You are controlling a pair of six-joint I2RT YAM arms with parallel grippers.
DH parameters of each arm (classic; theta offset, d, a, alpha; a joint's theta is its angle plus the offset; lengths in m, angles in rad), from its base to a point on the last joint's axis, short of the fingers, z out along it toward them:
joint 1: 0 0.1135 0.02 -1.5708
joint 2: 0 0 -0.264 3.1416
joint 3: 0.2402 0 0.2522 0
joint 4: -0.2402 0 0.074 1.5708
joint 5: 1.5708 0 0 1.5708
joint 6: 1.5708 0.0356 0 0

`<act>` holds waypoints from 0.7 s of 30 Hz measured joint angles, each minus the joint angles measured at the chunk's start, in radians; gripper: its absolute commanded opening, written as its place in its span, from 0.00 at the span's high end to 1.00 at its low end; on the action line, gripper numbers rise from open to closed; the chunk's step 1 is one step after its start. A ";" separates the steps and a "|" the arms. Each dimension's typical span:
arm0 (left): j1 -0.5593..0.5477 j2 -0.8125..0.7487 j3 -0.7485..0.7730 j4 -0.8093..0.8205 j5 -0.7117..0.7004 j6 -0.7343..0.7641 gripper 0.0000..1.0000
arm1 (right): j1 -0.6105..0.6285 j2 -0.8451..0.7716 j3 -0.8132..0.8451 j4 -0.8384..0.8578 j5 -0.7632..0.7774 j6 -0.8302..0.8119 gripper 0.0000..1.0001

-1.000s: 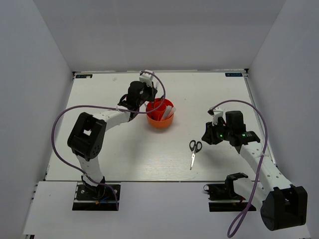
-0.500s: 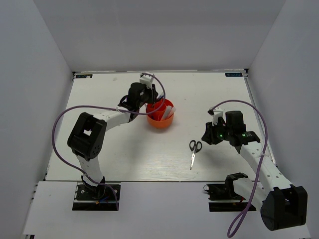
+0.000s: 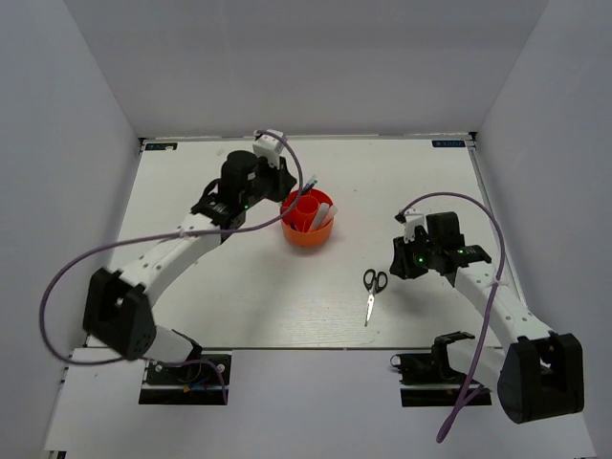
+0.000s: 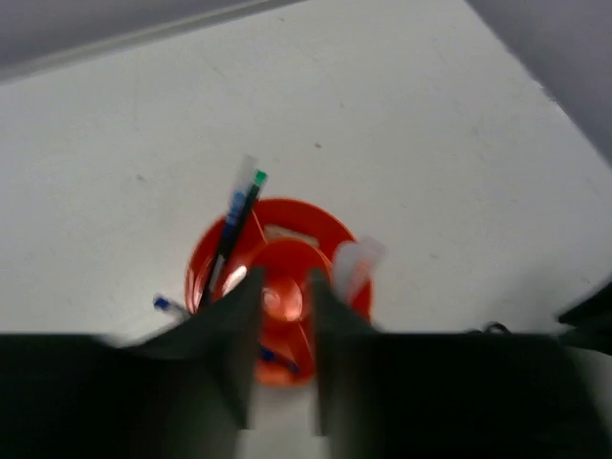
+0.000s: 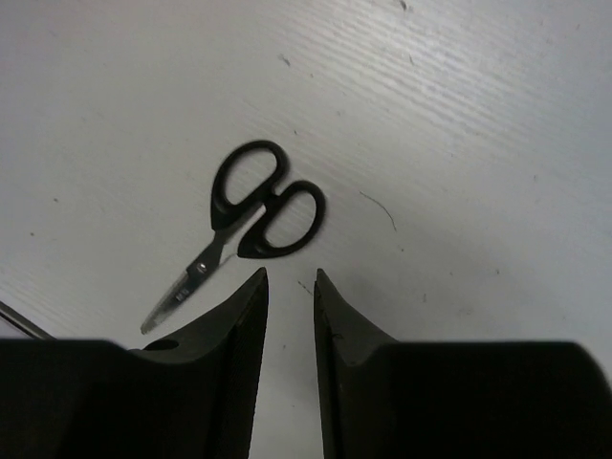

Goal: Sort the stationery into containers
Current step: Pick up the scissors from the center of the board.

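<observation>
The orange-red round organizer point(image 3: 308, 229) stands mid-table with thin pens point(image 3: 311, 183) leaning out of its left side and a pale marker tube point(image 3: 324, 210) on its right. In the left wrist view the organizer point(image 4: 283, 239) lies straight below, a green-capped pen point(image 4: 241, 212) and the whitish tube point(image 4: 354, 265) poking up. My left gripper point(image 3: 283, 184) hovers just left of and above it, fingers slightly open, nothing between them point(image 4: 284, 282). The black-handled scissors point(image 3: 371, 290) lie flat on the table. My right gripper point(image 3: 394, 260) sits just right of them, open and empty point(image 5: 290, 277), the scissors point(image 5: 251, 222) just beyond its fingertips.
Blue pen ends point(image 4: 167, 306) show at the organizer's low left rim. White walls close in the table point(image 3: 220, 287) on three sides. Purple cables loop off both arms.
The left arm has swung back and to the left, drawing its gripper off the top of the organizer. Its jaws have begun to open. The right arm has barely moved.
</observation>
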 measured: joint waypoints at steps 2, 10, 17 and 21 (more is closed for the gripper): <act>-0.004 -0.111 -0.007 -0.126 0.023 -0.027 0.28 | 0.005 0.056 0.007 -0.013 0.024 -0.004 0.71; -0.008 -0.480 -0.337 -0.494 0.055 -0.087 0.53 | 0.055 0.199 0.053 -0.018 0.090 0.000 0.68; -0.120 -0.502 -0.446 -0.621 0.068 -0.129 0.71 | 0.088 0.287 0.080 -0.015 0.131 0.008 0.67; -0.269 -0.433 -0.430 -0.582 0.027 -0.160 0.58 | 0.091 0.281 0.080 -0.009 0.173 0.014 0.64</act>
